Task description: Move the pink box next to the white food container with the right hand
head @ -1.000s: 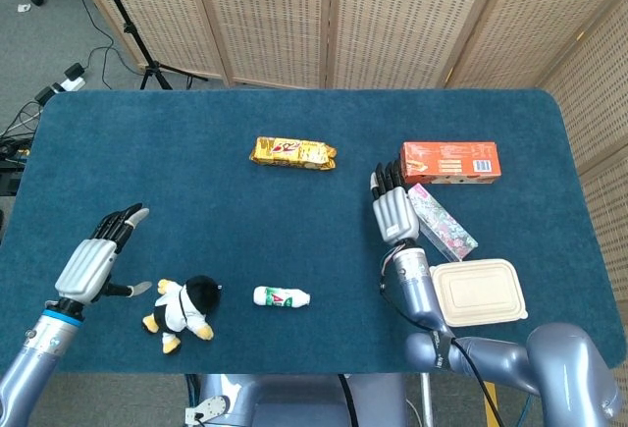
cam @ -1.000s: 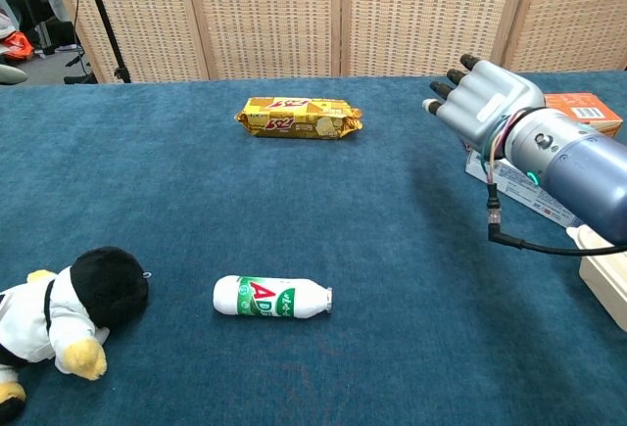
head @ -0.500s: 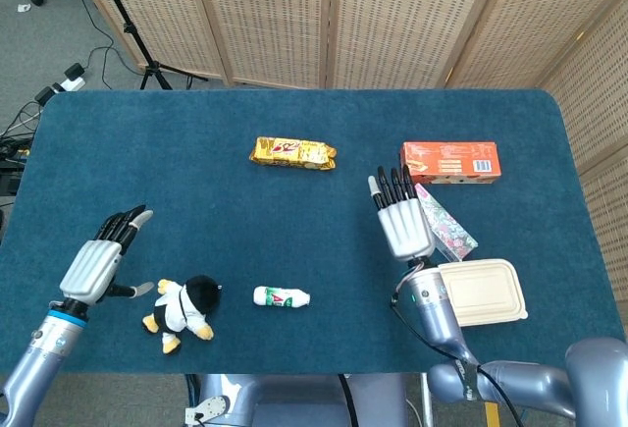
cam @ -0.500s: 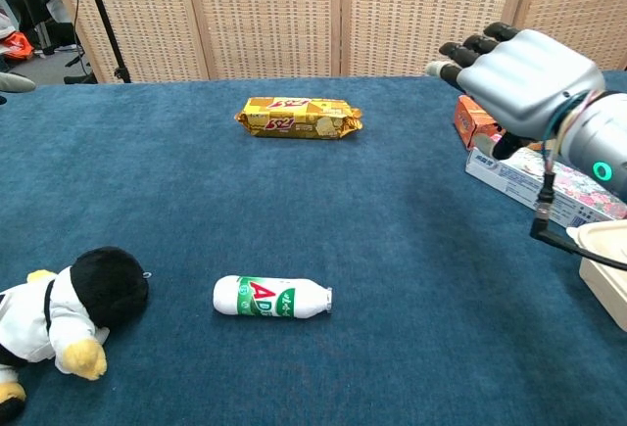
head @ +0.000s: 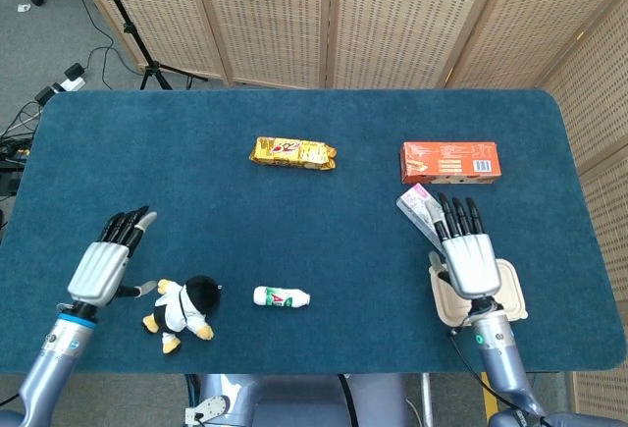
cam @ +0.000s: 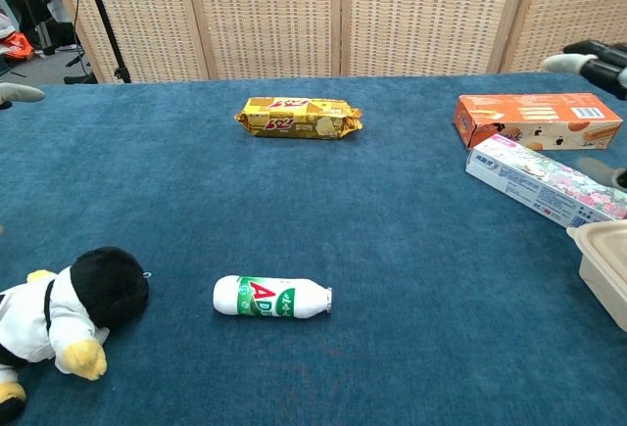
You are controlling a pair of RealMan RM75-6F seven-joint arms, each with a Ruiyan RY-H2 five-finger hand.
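Observation:
The pink floral box (head: 416,207) (cam: 544,179) lies flat on the blue table, its near end beside the white food container (head: 511,293) (cam: 603,267). My right hand (head: 466,252) hovers open, fingers straight and pointing away from me, covering the box's near end and much of the container. It holds nothing. In the chest view only the right hand's (cam: 598,61) fingertips show at the right edge. My left hand (head: 102,266) is open and empty at the table's left, near the plush toy.
An orange box (head: 449,162) (cam: 537,118) lies just beyond the pink box. A yellow biscuit pack (head: 292,152) (cam: 299,118) sits mid-table. A small white bottle (head: 282,297) (cam: 271,297) and a plush penguin (head: 183,311) (cam: 59,318) lie near the front.
My right hand has moved right and back toward me, from left of the pink box to over its near end and the container, nearly leaving the chest view. The left hand barely shifted.

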